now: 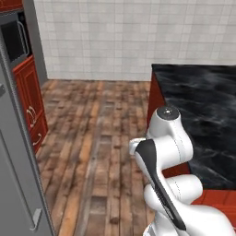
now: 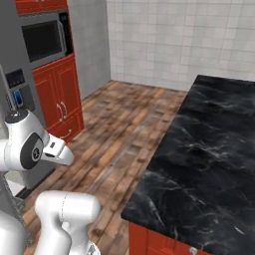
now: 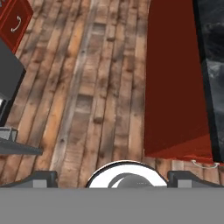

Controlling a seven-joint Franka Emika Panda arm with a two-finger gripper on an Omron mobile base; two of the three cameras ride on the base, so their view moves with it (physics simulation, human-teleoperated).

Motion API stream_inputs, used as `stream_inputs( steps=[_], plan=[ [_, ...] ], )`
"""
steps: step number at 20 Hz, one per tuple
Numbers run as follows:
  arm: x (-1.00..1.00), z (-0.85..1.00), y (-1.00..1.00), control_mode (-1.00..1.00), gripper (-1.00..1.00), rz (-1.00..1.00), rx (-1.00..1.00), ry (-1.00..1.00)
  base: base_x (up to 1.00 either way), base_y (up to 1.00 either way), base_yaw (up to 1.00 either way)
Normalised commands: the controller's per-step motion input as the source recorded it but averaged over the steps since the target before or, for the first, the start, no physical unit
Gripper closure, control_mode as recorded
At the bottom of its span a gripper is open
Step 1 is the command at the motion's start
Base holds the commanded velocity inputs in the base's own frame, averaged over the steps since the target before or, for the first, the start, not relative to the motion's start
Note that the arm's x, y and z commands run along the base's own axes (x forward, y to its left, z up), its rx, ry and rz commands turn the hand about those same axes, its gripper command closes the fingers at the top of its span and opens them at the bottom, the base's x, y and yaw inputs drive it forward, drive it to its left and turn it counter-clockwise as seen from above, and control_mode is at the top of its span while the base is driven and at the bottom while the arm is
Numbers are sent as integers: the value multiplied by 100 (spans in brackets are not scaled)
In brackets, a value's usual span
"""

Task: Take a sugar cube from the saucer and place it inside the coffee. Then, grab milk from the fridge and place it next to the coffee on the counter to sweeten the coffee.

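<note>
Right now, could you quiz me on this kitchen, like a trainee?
1. True or false: the hand holds a carton.
2. The floor is: A tile, B wood, C carpet?
3. What colour are the cabinets under the microwave?

Key: 1 false, the hand is open and holds nothing. 2 B. 3 red.

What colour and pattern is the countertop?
The counter is black with white marble veining, clearest in the right base view.
</note>
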Motion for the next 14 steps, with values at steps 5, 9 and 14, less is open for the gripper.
stream_inputs(
  steps=[5,9,14],
  plan=[
    [0,0,0,100,-100,0,0,0,65,54,-16],
    [0,0,0,100,-100,0,0,0,65,88,-14],
    [0,0,0,100,-100,0,0,0,100,-12,-4]
  ],
)
